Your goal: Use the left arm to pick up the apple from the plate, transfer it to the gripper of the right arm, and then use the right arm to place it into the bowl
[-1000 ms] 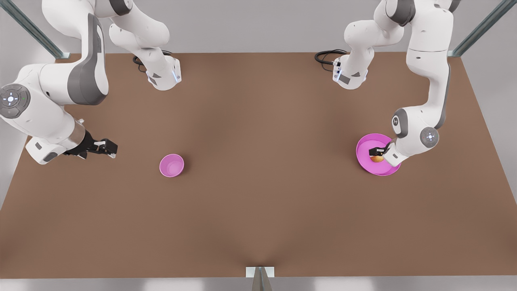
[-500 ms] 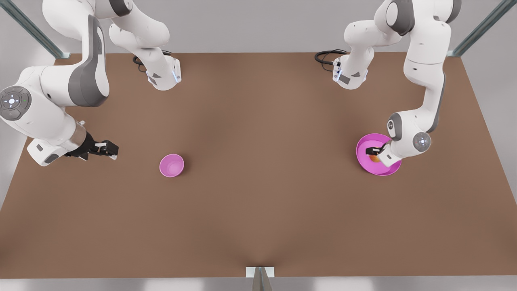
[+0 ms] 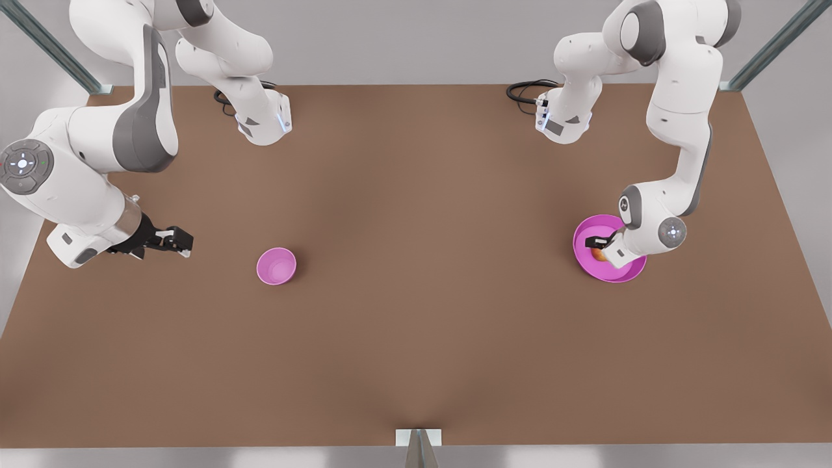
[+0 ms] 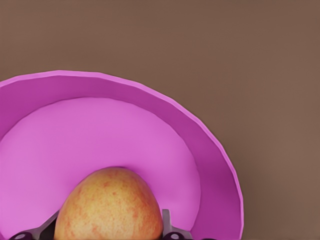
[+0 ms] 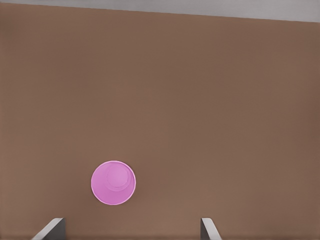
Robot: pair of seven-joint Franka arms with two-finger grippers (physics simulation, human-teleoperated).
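So the closest thing to the front camera is a small metal bracket (image 3: pixel 418 438) poking up at the table (image 3: pixel 416 338) edge, then it's just a big stretch of plain brown top. Moving back, the bowl (image 3: pixel 276 266) sits upright on the front view's left half, well apart from everything else, and nothing's in it. Over on the front view's right is the plate (image 3: pixel 608 273), flat on the table, with the apple (image 3: pixel 598 253) sitting on it. The left gripper (image 3: pixel 595 246) is down on the plate right at the apple, and from the left wrist view you can see the apple (image 4: pixel 108 206) between its fingers (image 4: pixel 166 224), one on each side, right up against it, but whether they're actually squeezing or just touching I can't tell. The apple looks like it's resting on the plate (image 4: pixel 210 150) floor, not lifted. The right gripper (image 3: pixel 174 242) hangs off to the front view's left, beside the bowl but clearly apart from it, well above bare table, and that arm is just waiting. Its right wrist view shows the two fingertips (image 5: pixel 50 229) spread wide with nothing between them, and the bowl (image 5: pixel 113 182) out ahead. Farther back, both arm bases are bolted near the table's far edge with black cables (image 3: pixel 528 90) coiled beside them. No brand names or readable text anywhere, just some little round button pads and a small logo mark on the arm joints that I can't make out.
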